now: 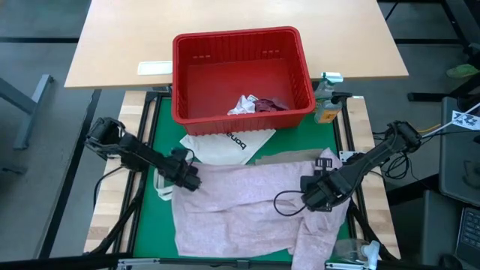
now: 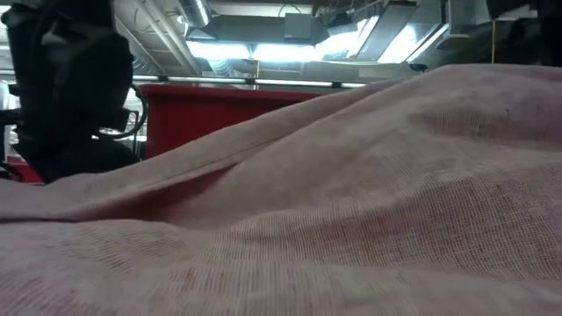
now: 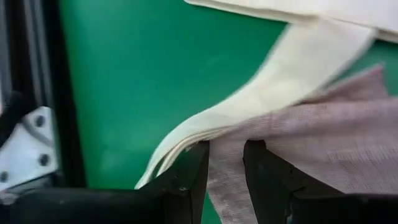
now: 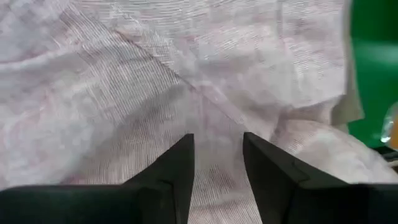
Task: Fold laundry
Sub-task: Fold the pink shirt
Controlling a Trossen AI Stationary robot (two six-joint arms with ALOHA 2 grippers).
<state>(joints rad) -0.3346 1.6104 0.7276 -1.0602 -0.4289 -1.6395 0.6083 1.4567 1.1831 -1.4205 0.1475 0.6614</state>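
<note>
The mottled pink garment [image 1: 247,202] lies spread on the green mat and fills the low view [image 2: 351,202]. My left gripper [image 1: 189,178] is at its far left corner, part open at the cloth. My right gripper [image 1: 316,193] is well above the garment's right part, part open and empty. A beige piece [image 1: 289,157] shows from under the pink garment's far edge. A small white piece [image 1: 241,105] and a maroon piece [image 1: 268,105] lie in the red basket [image 1: 187,75]. My left gripper has its two fingers apart at the pink garment's far left corner [image 3: 227,158], coming low from the table's left. The cloth runs on flat over the mat. The tote's cream strap [image 3: 261,93] lies against the outer side of one finger [image 3: 189,171]. My right gripper hovers above the pink garment [image 4: 217,140] with nothing between its two parted fingers, slanting down from the table's right. The cloth below it lies on the table; one layer or several, I cannot tell.
The white tote bag [image 1: 225,142] lies between the basket and the pink garment, its strap reaching my left gripper. A spray bottle [image 1: 325,97] stands right of the basket. A clear object [image 1: 352,251] sits at the near right corner. Bare green mat [image 1: 161,135] lies at the left.
</note>
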